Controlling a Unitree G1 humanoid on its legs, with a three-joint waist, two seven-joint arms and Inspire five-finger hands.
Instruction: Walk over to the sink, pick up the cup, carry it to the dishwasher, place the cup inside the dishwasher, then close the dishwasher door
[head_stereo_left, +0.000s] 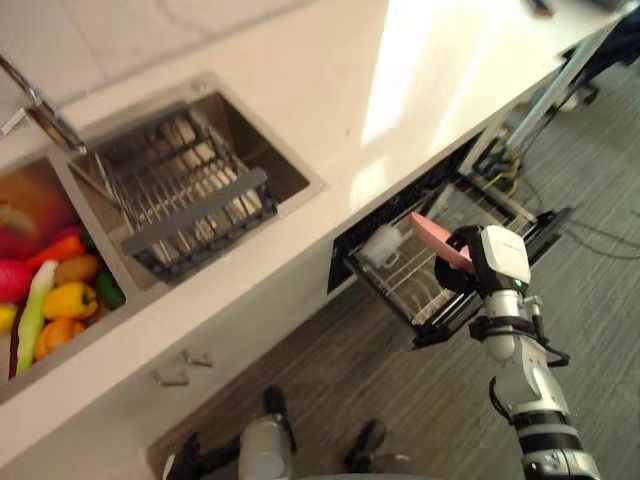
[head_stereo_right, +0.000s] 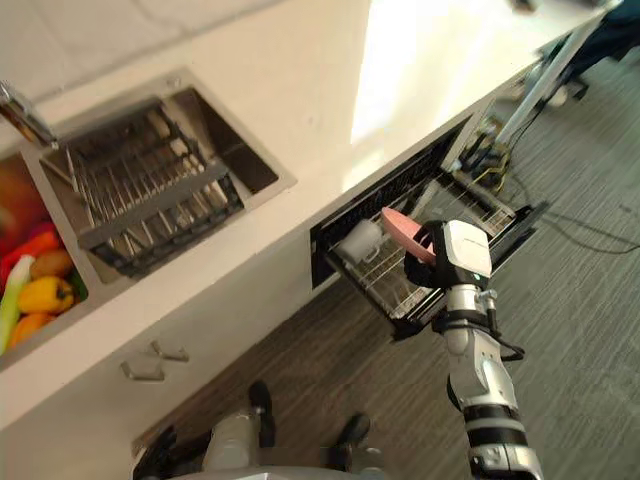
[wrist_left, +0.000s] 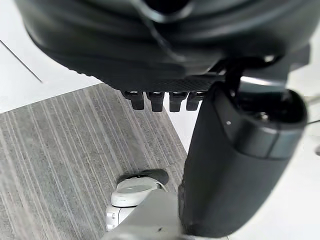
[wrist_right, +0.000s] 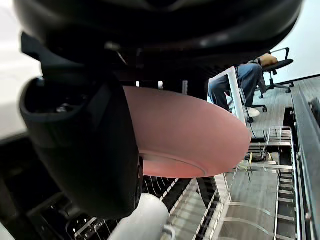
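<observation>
Pink round shallow dish (head_stereo_left: 432, 234), one, pinched between thumb and fingers of right hand (head_stereo_left: 462, 272), above pulled-out wire rack (head_stereo_left: 420, 292) of open dishwasher (head_stereo_left: 347, 252). One white cup (head_stereo_left: 380, 245) sits in that rack near dishwasher mouth, just beside dish. Left hand (wrist_left: 150, 50): fingers relaxed, holding nothing, over grey floor (wrist_left: 60, 150). One grey dish rack (head_stereo_left: 190, 215) in steel sink (head_stereo_left: 290, 172) set in pale worktop (head_stereo_left: 400, 90).
</observation>
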